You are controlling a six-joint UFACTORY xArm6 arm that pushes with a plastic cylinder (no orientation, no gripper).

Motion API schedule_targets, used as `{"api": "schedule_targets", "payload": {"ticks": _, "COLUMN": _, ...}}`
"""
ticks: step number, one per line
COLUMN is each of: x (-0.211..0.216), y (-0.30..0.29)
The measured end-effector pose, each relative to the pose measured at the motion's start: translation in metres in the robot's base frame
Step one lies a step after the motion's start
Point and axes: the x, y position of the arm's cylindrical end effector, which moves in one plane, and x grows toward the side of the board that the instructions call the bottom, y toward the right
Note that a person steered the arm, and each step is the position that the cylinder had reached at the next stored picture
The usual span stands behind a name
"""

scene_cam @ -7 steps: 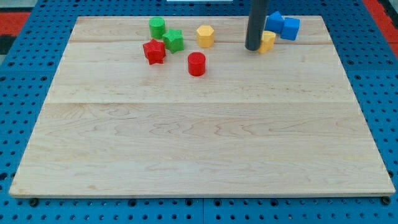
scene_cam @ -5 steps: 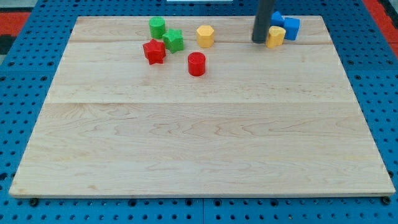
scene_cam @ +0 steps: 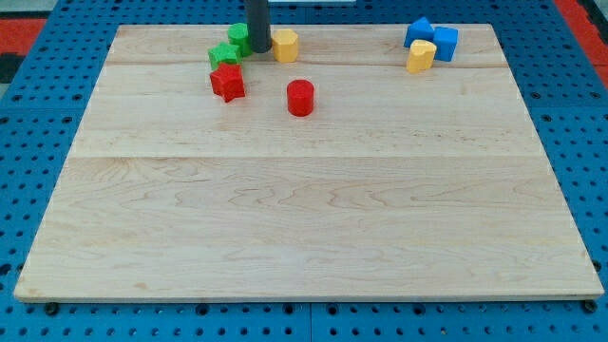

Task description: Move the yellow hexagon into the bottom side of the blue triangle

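Camera view: my tip [scene_cam: 257, 49] sits gripperless left of the yellow hexagon [scene_cam: 285, 45]; pushing off-centre could spin it away from the blue triangle [scene_cam: 418, 30].

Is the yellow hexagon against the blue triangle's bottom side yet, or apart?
Apart. The yellow hexagon sits beside my tip, far left of the blue triangle.

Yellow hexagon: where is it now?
Near the view's top, left of centre: the yellow hexagon sits just right of my tip, above the red cylinder.
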Motion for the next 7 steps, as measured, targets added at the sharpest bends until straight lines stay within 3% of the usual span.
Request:
{"api": "schedule_targets", "payload": {"ticks": 2, "x": -0.002, "y": 0.090}}
{"api": "schedule_targets", "payload": {"ticks": 4, "x": -0.028, "y": 0.083}}
{"api": "schedule_targets", "payload": {"ticks": 5, "x": -0.019, "y": 0.133}}
{"api": "schedule_targets", "payload": {"ticks": 7, "x": 0.001, "y": 0.097}}
